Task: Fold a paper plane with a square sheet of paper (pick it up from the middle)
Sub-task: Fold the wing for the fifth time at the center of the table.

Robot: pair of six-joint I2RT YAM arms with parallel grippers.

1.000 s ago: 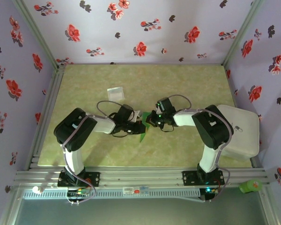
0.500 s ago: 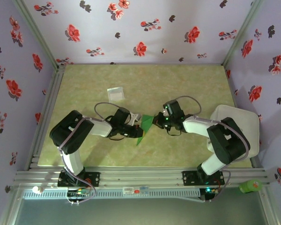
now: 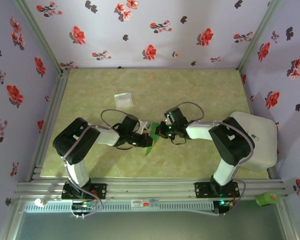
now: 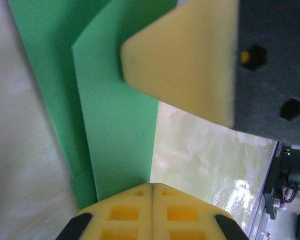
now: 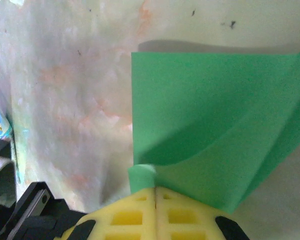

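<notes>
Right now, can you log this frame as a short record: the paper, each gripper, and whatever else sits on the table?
paper: green paper, partly folded with overlapping layers, mid-table between the arms
left: left gripper shut on one edge of the green paper
right: right gripper shut on another edge of it
other items: pale square packet farther back, apart from the paper; white container at the table's right edge

The pale green marbled table [image 3: 200, 90] bears a small pale packet [image 3: 123, 99] toward its left side.
</notes>
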